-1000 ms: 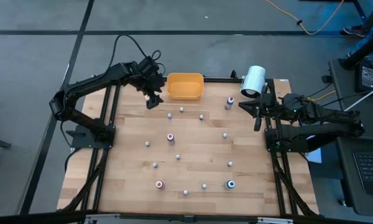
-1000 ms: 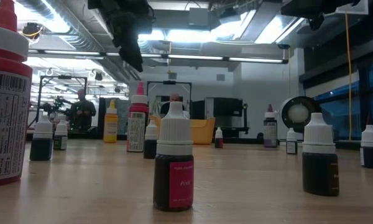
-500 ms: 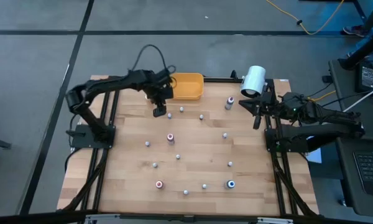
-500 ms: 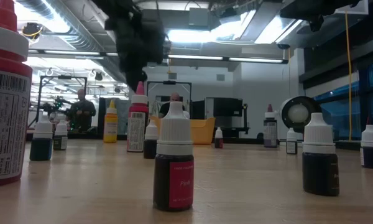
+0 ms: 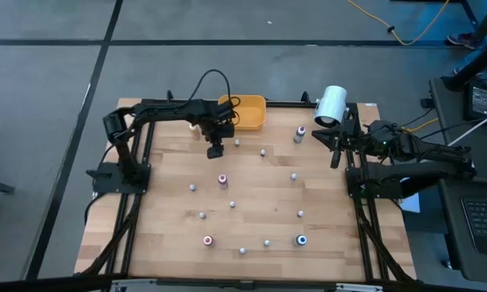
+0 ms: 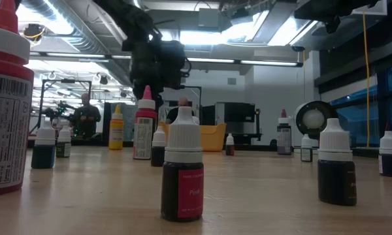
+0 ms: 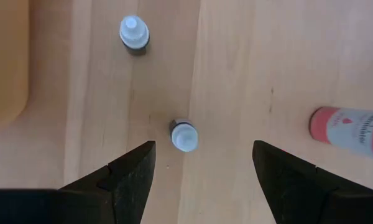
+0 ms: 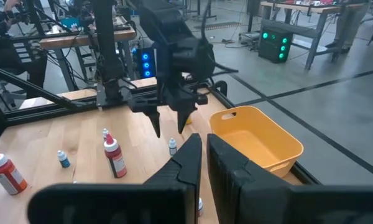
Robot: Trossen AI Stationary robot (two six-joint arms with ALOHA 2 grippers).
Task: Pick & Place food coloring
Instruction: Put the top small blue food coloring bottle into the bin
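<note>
Several tiny food coloring bottles stand upright across the wooden table (image 5: 252, 203). My left gripper (image 7: 203, 144) hangs open, pointing steeply down, just above a white-topped bottle (image 7: 184, 135) near the orange bowl (image 5: 242, 113). That bottle stands on its base, a little ahead of the gap between the two fingers and untouched. In the high view the left gripper (image 5: 215, 151) covers it. A second white-topped bottle (image 7: 134, 32) stands farther off. My right gripper (image 5: 334, 158) waits shut and raised at the table's far right, holding nothing.
A pink-topped taller bottle (image 5: 222, 179) stands near the left gripper. A purple-topped bottle (image 5: 299, 134) and a big white cylinder (image 5: 331, 105) are at the far right. Red-topped (image 5: 208, 240) and blue-topped (image 5: 301, 240) bottles stand toward the near edge.
My left gripper has come down from beside the bowl's left end, moving toward the table's right and near edges. It has tipped more steeply downward and now hangs over the white-topped bottle, its fingers still open. No bottle has moved.
</note>
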